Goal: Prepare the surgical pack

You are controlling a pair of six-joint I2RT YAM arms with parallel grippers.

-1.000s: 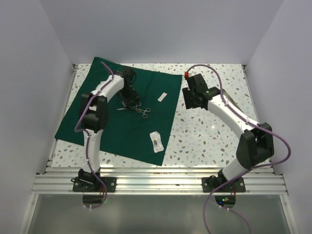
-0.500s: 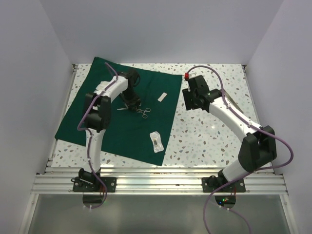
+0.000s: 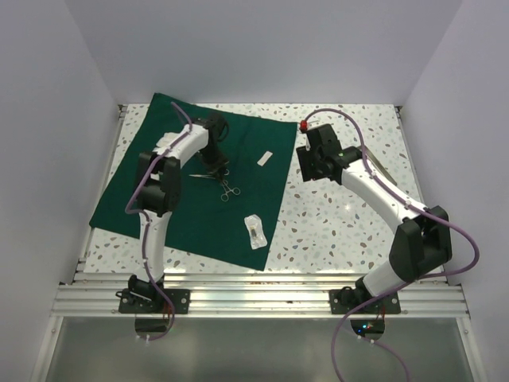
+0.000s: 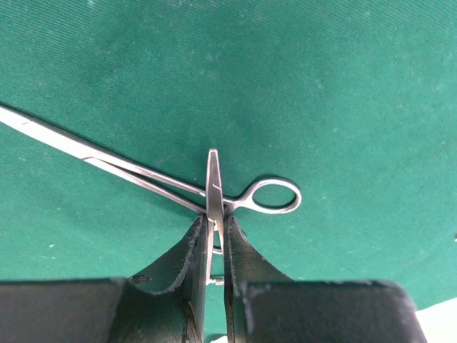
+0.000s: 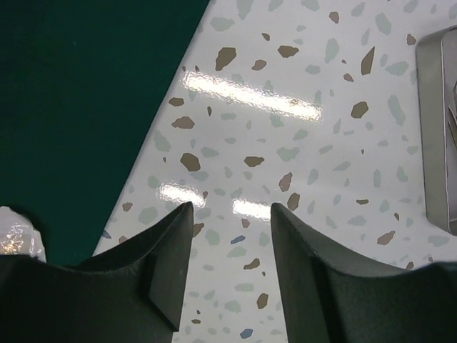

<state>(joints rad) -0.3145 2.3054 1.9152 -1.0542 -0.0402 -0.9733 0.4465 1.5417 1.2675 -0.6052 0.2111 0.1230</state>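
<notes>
left pincer (image 4: 214,226) pinched shut on steel forceps (image 4: 214,179) over drape (image 4: 321,86).

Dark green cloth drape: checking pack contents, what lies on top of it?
A steel ring-handled clamp, another steel instrument pinched by the left gripper, a small white strip and a clear packet. The left arm hides some cloth.

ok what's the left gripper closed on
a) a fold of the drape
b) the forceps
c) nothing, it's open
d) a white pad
b: the left wrist view shows the left gripper pinching the jaw end of the forceps, which lie on the drape.
</notes>
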